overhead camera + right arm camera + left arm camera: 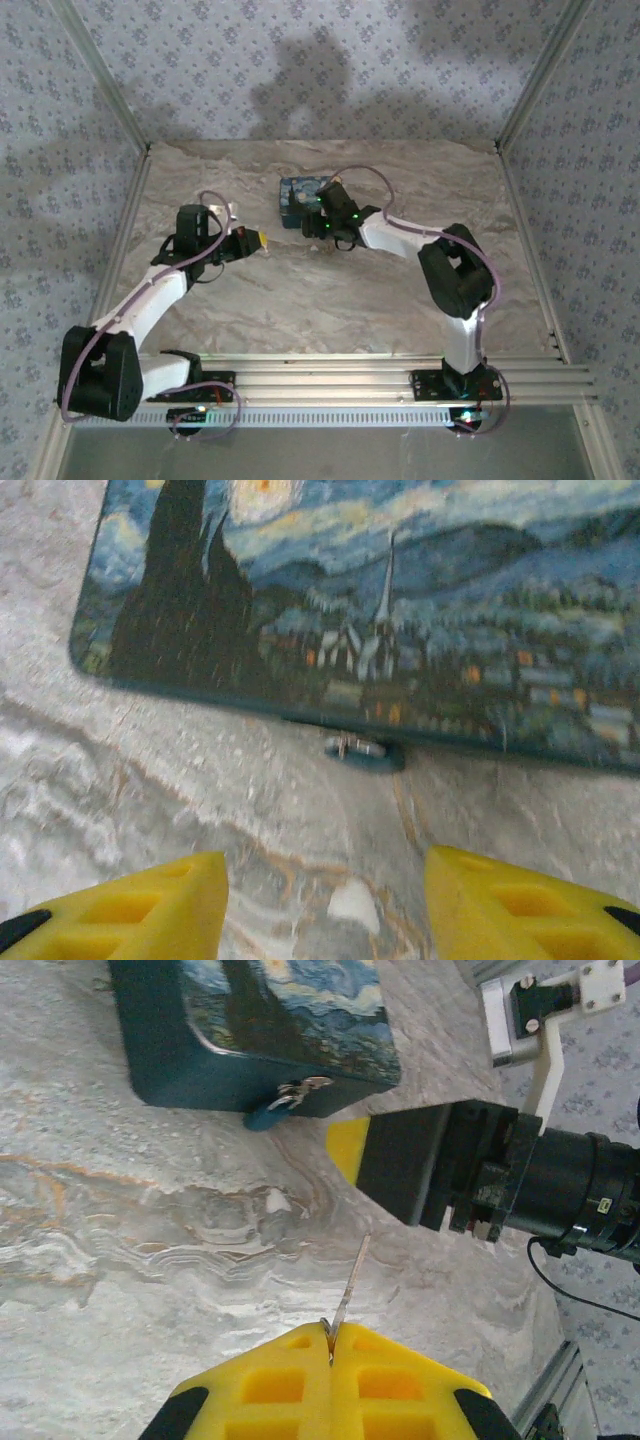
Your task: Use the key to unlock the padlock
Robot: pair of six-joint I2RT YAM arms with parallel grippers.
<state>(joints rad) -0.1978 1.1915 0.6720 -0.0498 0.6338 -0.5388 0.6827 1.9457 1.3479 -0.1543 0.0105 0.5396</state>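
I see the painted box (280,1020) with padlock (365,752) before my part-open right end effector (325,868); left end effector (330,1333) pinches the key (352,1285).

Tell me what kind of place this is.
Probably a lab robot test cell, not a home: left arm and right arm bolted to an aluminium rail, on a marble-pattern tabletop boxed in by patterned backdrop walls.

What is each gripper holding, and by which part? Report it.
The left gripper is shut on the key, pinching its near end; the rest sticks out free ahead of it. The right gripper is open and holds nothing.
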